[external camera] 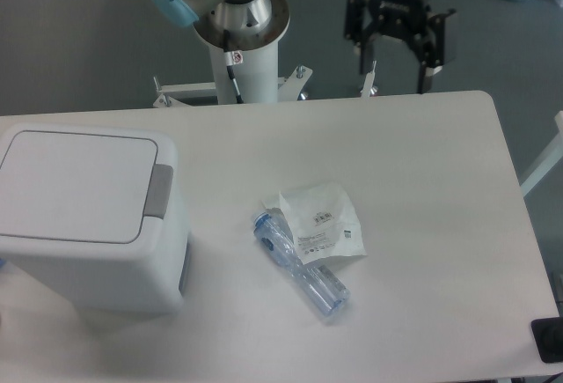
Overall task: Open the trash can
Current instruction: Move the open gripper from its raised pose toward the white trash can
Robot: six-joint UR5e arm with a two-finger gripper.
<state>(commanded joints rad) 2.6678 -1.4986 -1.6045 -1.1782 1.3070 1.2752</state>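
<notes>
- The trash can, a large white boxy bin with rounded corners, stood at the left end of the tabletop, reaching to its left edge.
- Its flat white lid lay level and fully shut, with no gap visible along the rim.
- The grey push tab sat at the lid's right edge, facing the middle of the tabletop, and nothing was touching it.
- The gripper hung above the far edge of the tabletop, right of the arm's white pedestal and well apart from the trash can.
- Its two jaws stood spread with a clear gap between them and held nothing.
- A clear plastic bottle lay on its side near the middle of the tabletop, touching a crumpled white printed wrapper; both lay between the trash can and the tabletop's right end, apart from the bin.
- Judged from this, the task had not got past its approach: no contact with the bin had been made and the lid was not yet raised.
- What was left appeared to be the whole of the working part: bringing the gripper across and down to the grey push tab, pressing it, and seeing the lid come up.
- The bottle and wrapper seemed to lie off the direct path to the tab, so they probably posed little hindrance.
</notes>
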